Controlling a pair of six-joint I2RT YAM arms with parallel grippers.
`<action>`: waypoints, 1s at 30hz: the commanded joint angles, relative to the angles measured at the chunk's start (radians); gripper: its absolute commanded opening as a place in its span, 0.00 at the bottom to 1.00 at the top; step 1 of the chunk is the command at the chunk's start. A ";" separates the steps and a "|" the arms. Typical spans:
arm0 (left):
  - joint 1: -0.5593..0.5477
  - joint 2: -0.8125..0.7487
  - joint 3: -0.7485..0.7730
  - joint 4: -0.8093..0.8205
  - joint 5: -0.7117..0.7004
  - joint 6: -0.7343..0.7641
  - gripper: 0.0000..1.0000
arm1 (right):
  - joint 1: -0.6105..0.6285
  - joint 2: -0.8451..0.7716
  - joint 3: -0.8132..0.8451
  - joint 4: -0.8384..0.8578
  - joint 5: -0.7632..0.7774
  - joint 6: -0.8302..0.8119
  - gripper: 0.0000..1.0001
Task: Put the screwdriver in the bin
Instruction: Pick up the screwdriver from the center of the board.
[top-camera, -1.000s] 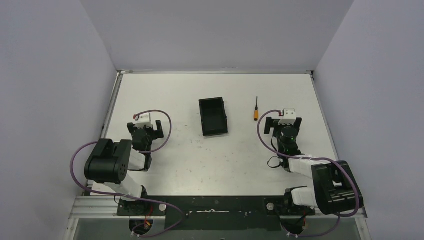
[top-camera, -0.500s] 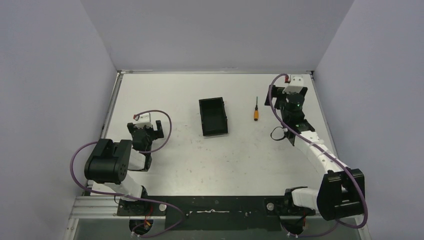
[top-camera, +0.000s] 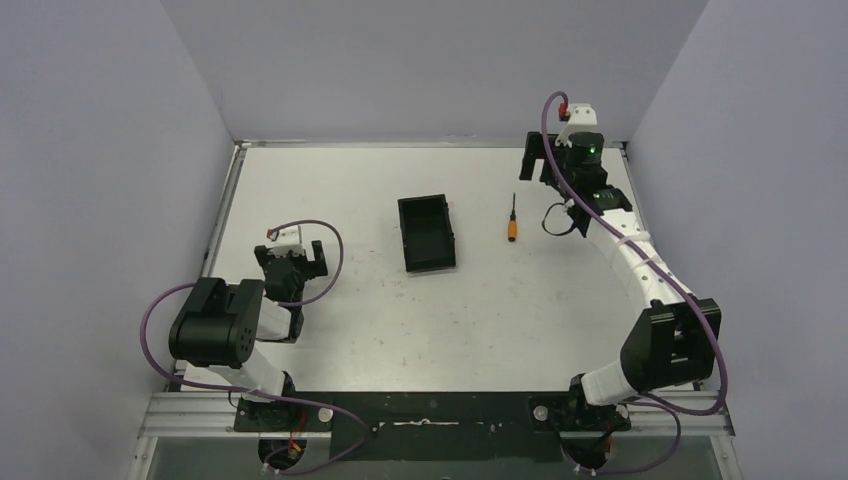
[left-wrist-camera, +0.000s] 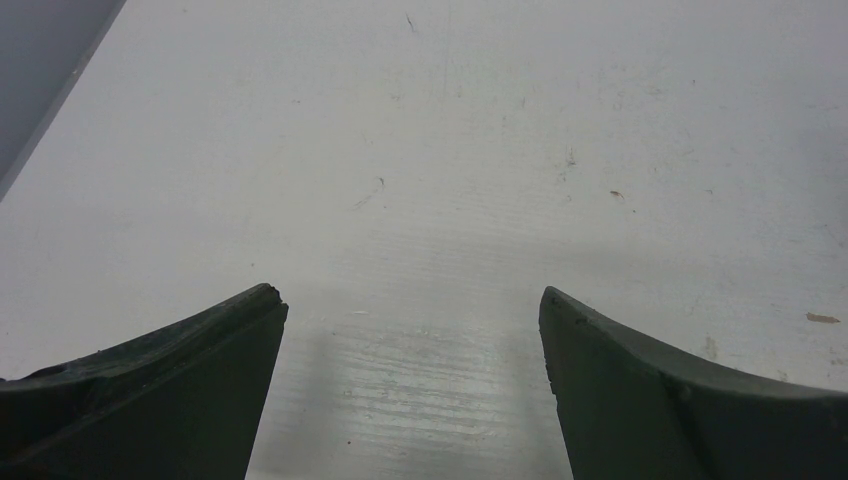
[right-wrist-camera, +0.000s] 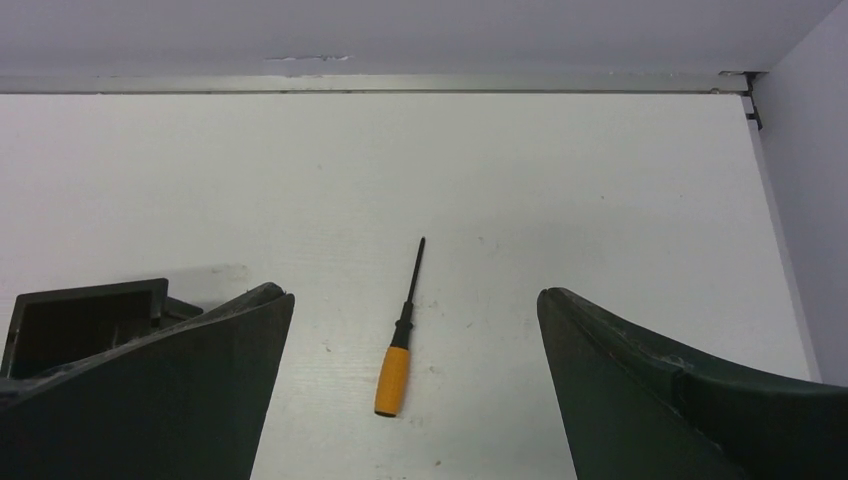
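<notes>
Screwdriver (top-camera: 512, 222): 1 item, orange handle, thin dark shaft. It lies flat on the tabletop (top-camera: 350, 180), near the right side of the bin (top-camera: 430, 266) but apart from it, ungrasped.
Bin: 1 black open tray, nothing visible inside.
Right tool (top-camera: 537, 157): raised beyond the screwdriver, fingers spread wide, empty, and judged to be lined up for a descent onto the handle.
Left tool (left-wrist-camera: 410, 300): fingers apart, low over bare tabletop, judged idle.

The screwdriver (top-camera: 512, 218) is showing an orange handle and a thin black shaft. The bin (top-camera: 431, 266) is looking plain black. The tabletop (top-camera: 330, 190) is showing white with faint grey scuffs. The left arm (top-camera: 215, 335) and right arm (top-camera: 640, 265) are wearing black joints and white sleeves, purple cables (top-camera: 338, 250) are looping off them, and a green light (top-camera: 590, 152) is glowing on the right one.
</notes>
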 joint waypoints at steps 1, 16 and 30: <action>-0.002 -0.001 0.024 0.054 0.012 0.007 0.97 | -0.008 0.056 0.155 -0.088 -0.013 0.023 1.00; -0.002 -0.001 0.024 0.054 0.012 0.007 0.97 | -0.002 0.430 0.461 -0.277 0.075 0.065 1.00; -0.002 -0.001 0.024 0.054 0.012 0.006 0.97 | 0.000 0.634 0.416 -0.246 0.034 0.120 0.85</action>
